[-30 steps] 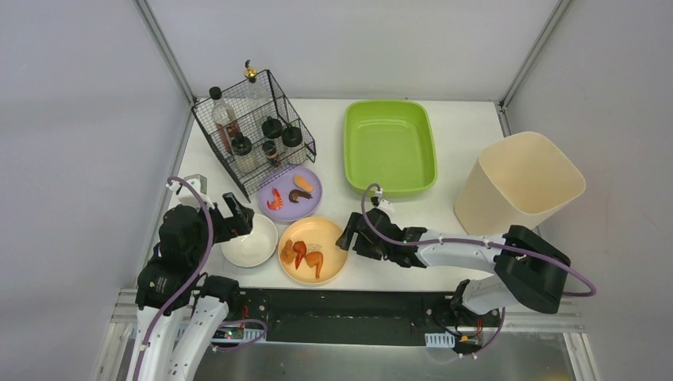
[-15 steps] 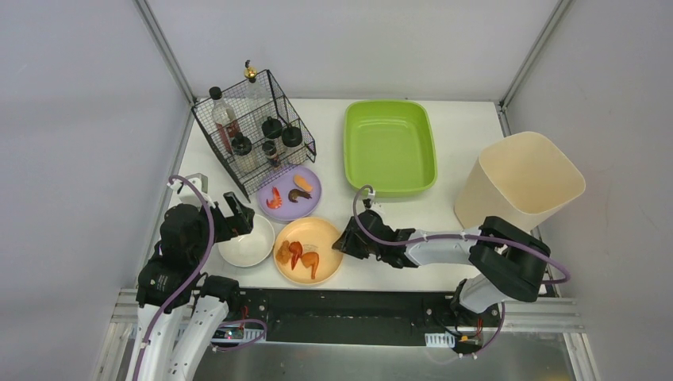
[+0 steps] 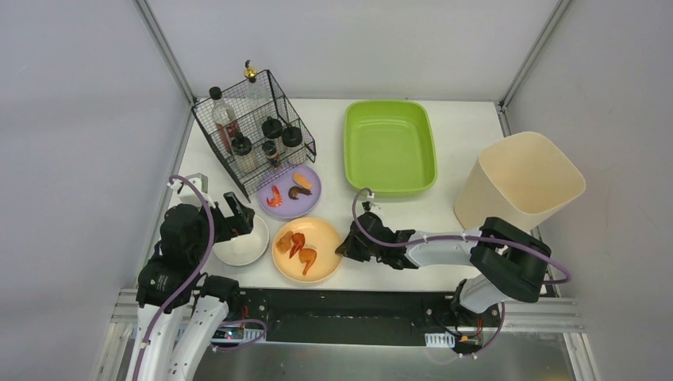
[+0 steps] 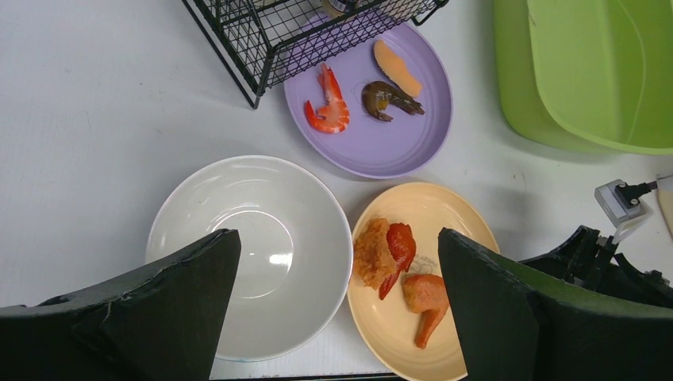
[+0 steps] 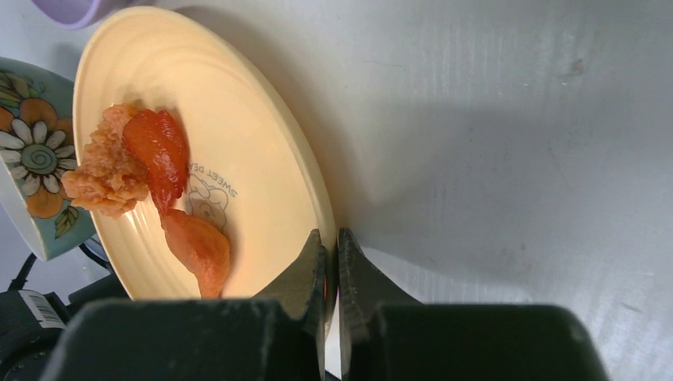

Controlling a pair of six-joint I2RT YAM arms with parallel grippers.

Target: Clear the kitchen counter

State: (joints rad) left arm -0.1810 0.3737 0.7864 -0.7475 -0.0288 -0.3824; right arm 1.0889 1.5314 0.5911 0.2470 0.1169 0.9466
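Kitchen counter (image 5: 516,119); yellow plate (image 5: 262,159) print "SWEET DEA"; right end effector (image 5: 332,262) pinching rim

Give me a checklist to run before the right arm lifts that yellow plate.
1. Grip: right pincer shut on the yellow plate at its rim: ok.
2. Load: food lies away from the gripped rim: ok.
3. Other arm: left pincer open, holding nothing, above the white bowl: ok.
4. Gap to the white bowl: cannot tell, rims look very close.
5. Gap to the purple plate: ok, a narrow gap shows.
6. Tray: green tray holds nothing: ok.
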